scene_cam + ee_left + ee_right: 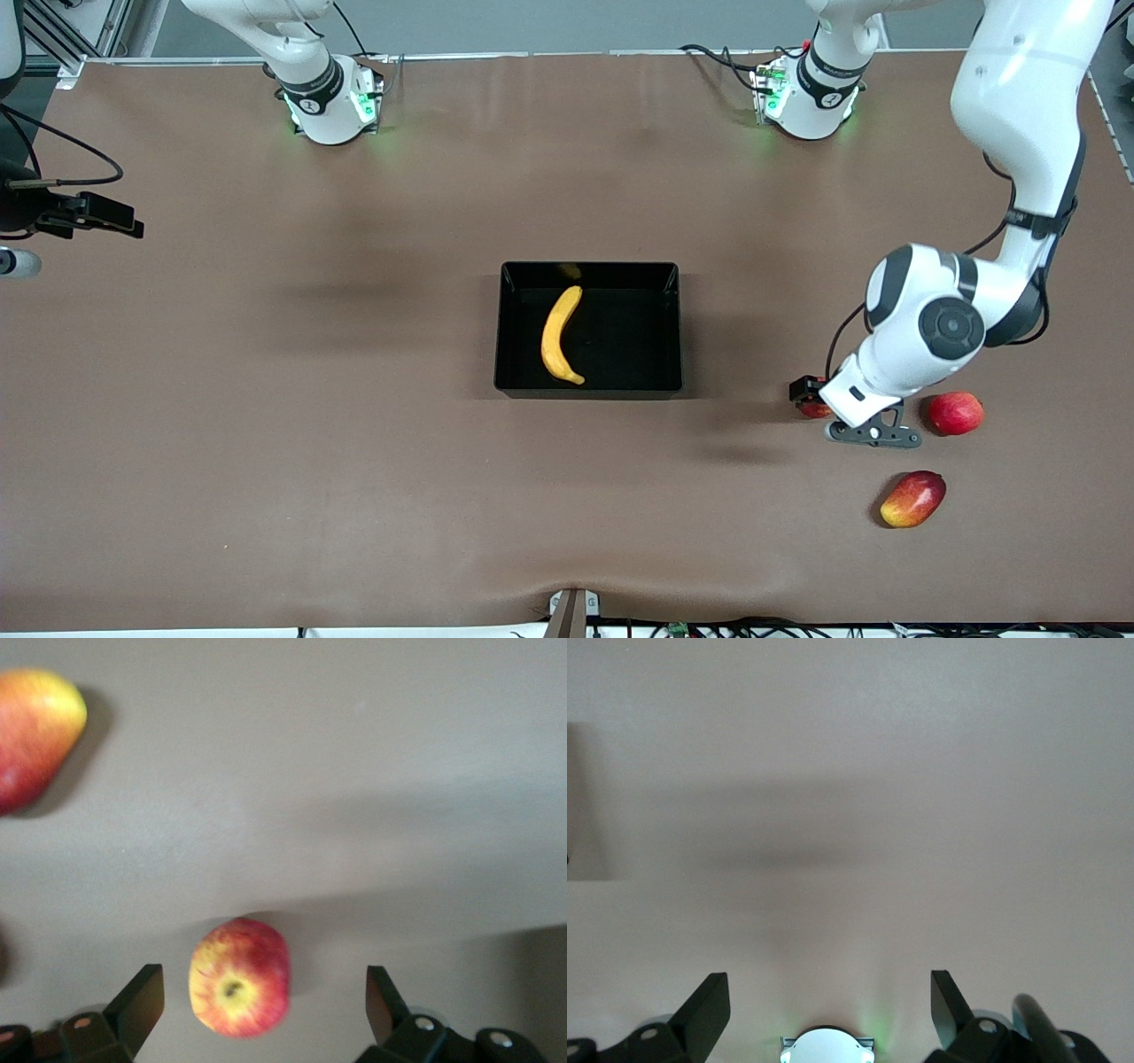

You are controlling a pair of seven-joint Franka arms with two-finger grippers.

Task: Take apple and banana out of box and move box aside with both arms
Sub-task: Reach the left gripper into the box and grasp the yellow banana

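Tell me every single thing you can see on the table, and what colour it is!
tray: one, glossy black, middle of the table.
banana: one, yellow, lying in the tray.
streaked apple: one, red with yellow, on the table between the left pincer's fingers.
plain apple: one, red, beside the left pincer.
mango: one, red-yellow, nearer the front camera than the plain apple.
left pincer: one, black, open over the streaked apple.
right pincer: one, black, open, waiting above bare table.

Streaked apple mostly hidden under the left arm — mango edge-cropped in left wrist view.
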